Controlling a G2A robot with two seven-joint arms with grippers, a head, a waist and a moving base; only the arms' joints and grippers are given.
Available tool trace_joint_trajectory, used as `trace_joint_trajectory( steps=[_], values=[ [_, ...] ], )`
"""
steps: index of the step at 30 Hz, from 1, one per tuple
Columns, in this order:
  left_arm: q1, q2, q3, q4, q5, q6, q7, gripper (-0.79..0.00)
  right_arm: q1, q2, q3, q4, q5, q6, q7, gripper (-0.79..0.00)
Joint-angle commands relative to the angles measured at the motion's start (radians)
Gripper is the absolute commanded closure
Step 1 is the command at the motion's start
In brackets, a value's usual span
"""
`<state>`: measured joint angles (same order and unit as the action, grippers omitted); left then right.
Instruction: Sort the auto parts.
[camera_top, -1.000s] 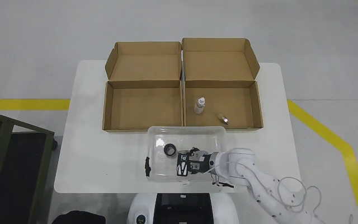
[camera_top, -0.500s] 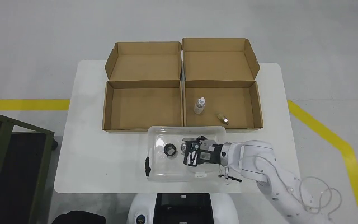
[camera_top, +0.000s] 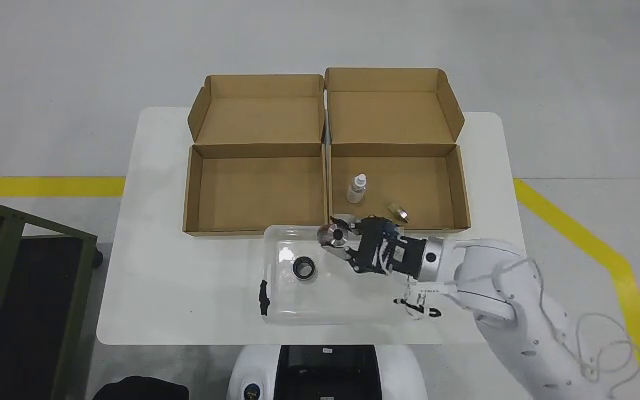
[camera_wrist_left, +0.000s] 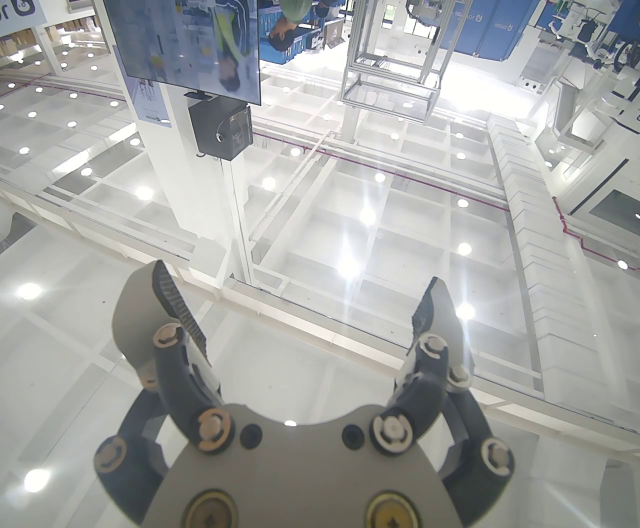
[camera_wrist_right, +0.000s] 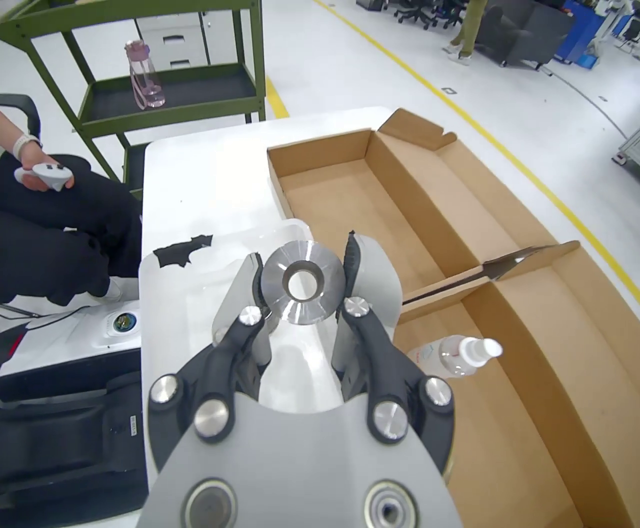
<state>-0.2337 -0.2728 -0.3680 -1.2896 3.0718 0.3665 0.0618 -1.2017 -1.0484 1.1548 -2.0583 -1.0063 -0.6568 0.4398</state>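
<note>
Above the far rim of the clear bin (camera_top: 290, 230), the right gripper (camera_wrist_right: 302, 260) pinches a steel ring (camera_wrist_right: 322, 300); the left gripper (camera_wrist_left: 299, 280) is spread, facing the ceiling (camera_wrist_left: 380, 215)

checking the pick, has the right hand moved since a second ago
Yes. The right hand, holding a metal ring, rose higher above the clear bin.

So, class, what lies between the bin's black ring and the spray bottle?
In the top view, the metal disc clamped in the right gripper, then the right box's wall.
</note>
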Motion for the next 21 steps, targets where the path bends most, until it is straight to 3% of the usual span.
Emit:
trace_joint_trajectory(
  steps=[1, 11, 21],
  values=[
    [0.0, 0.0, 0.0, 0.0, 0.0, 0.0, 0.0, -0.785, 0.004, -0.001, 0.019, 0.002, 0.039, 0.017, -0.029, 0.0],
    [0.0, 0.0, 0.0, 0.0, 0.0, 0.0, 0.0, -0.785, 0.014, -0.009, 0.075, 0.012, 0.225, 0.113, -0.126, 0.0],
    [0.0, 0.0, 0.0, 0.0, 0.0, 0.0, 0.0, -0.785, 0.044, -0.014, 0.103, -0.031, 0.3, 0.108, -0.175, 0.0]
  ],
)
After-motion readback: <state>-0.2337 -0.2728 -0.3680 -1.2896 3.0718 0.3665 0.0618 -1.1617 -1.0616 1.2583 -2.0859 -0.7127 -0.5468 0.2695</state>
